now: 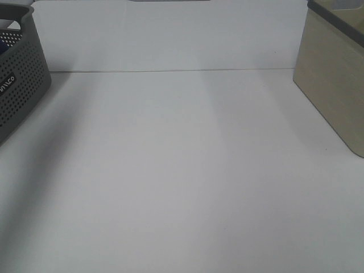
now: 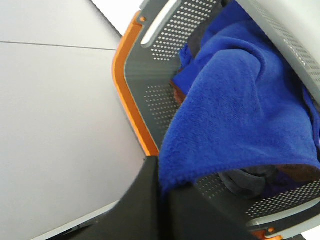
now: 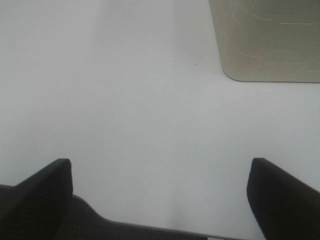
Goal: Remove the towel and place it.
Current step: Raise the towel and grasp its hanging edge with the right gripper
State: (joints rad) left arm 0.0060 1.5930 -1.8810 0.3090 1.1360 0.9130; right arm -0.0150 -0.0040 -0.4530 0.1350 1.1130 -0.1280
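Observation:
The royal-blue towel point(image 2: 240, 115) lies bunched inside a grey perforated basket with an orange rim point(image 2: 125, 85), one end pulled up out of it by my left gripper. In the left wrist view my left gripper point(image 2: 164, 187) is shut on the towel's lower edge, which is pinched between the black fingers point(image 2: 142, 205). My right gripper point(image 3: 160, 175) is open and empty above the bare white table, its fingertips point(image 3: 45, 187) wide apart. Neither gripper shows in the exterior high view.
The grey basket point(image 1: 20, 79) stands at the table's far left edge. A beige bin point(image 1: 333, 79) stands at the far right and also shows in the right wrist view point(image 3: 267, 40). Dark cloth point(image 2: 245, 182) lies under the towel. A white wall backs the table point(image 1: 182, 170).

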